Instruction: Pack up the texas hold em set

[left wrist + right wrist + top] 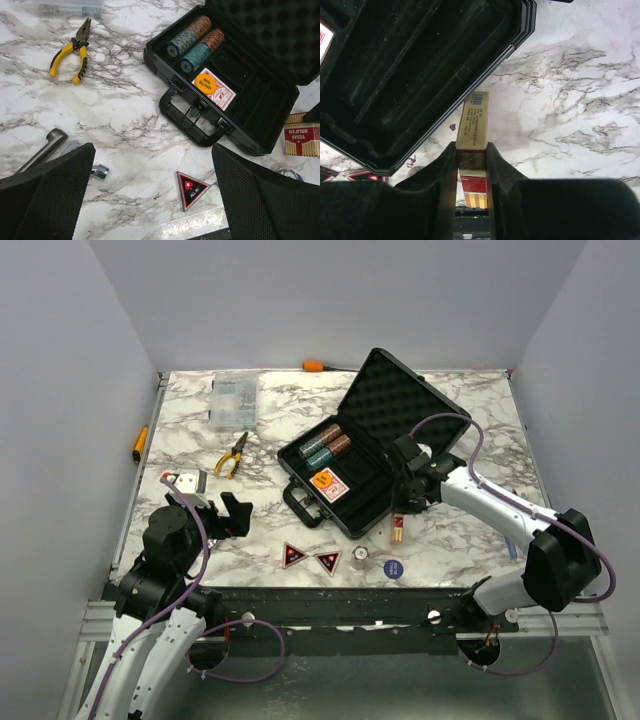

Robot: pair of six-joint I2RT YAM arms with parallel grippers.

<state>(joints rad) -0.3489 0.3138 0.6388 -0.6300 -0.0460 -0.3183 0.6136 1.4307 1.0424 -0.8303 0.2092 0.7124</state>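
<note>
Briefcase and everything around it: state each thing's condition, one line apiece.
briefcase, open, lid tilted back
chip stacks, lying inside the briefcase
card box, on edge beside the briefcase, gripped
right gripper, shut on card box
left gripper, open, empty
triangles, flat on the table, unpacked
pliers, closed, lying flat

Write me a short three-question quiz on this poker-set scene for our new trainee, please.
1. True or false: the right pincer is shut on a card box.
2. The chip stacks lie: A inside the case; B left of it; C behind it.
3. How many triangles lie on the table?
Key: 1 true; 2 A; 3 two.
</note>
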